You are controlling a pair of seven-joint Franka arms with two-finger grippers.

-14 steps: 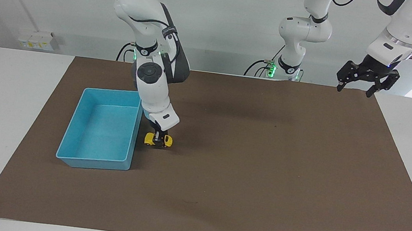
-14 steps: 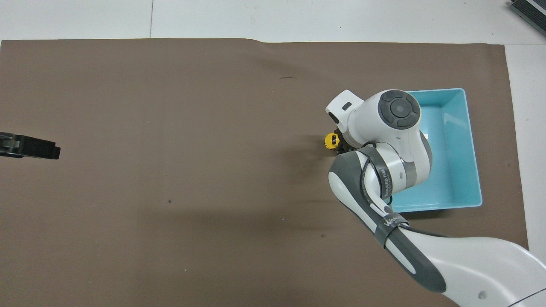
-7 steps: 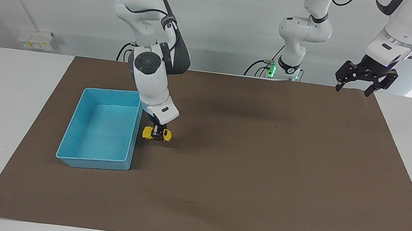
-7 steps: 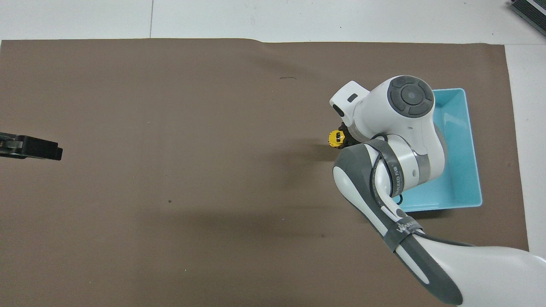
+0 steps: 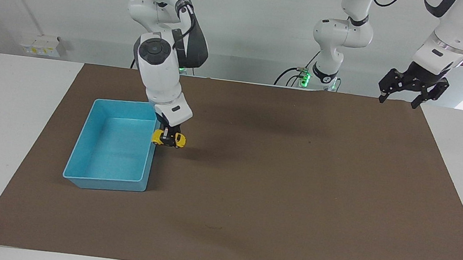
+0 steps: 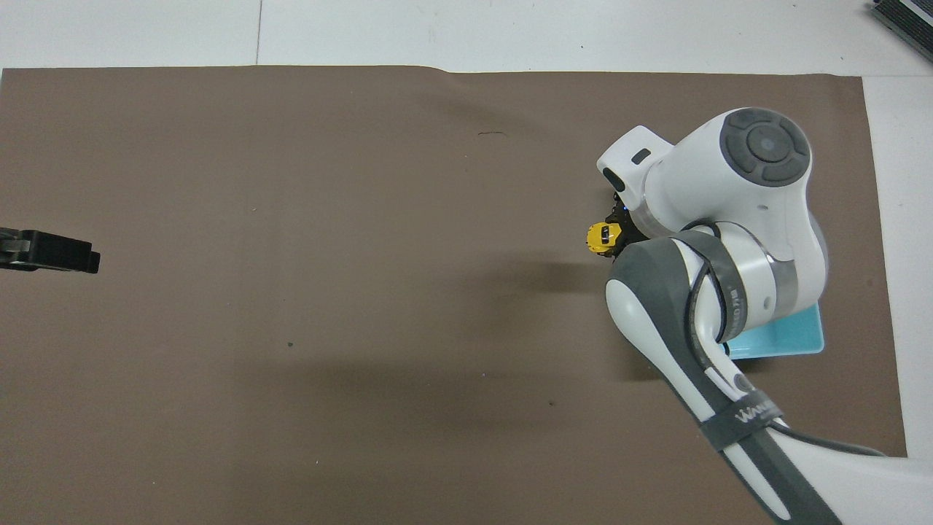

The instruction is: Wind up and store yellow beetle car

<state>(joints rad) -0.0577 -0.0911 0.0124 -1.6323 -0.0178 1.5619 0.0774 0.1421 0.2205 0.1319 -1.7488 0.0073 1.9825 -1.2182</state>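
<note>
Holding the yellow beetle car (image 5: 168, 138) clamped between its fingers, my right gripper (image 5: 166, 136) hangs above the brown mat (image 5: 277, 187), just beside the blue bin (image 5: 81, 148) at the edge toward the table's middle. My left gripper (image 5: 413, 87) waits with fingers apart, raised over the mat's side edge at the left arm's end.

Both arms have glossy white shells with dark grey joint bands and round grey caps, one at the frame's upper left (image 5: 152, 50). Black cables loop along the links, and green lights glow at the bases near top centre. The black grippers (image 5: 413, 86) are skeletal; grey lettering marks a forearm strap (image 6: 743, 421).
</note>
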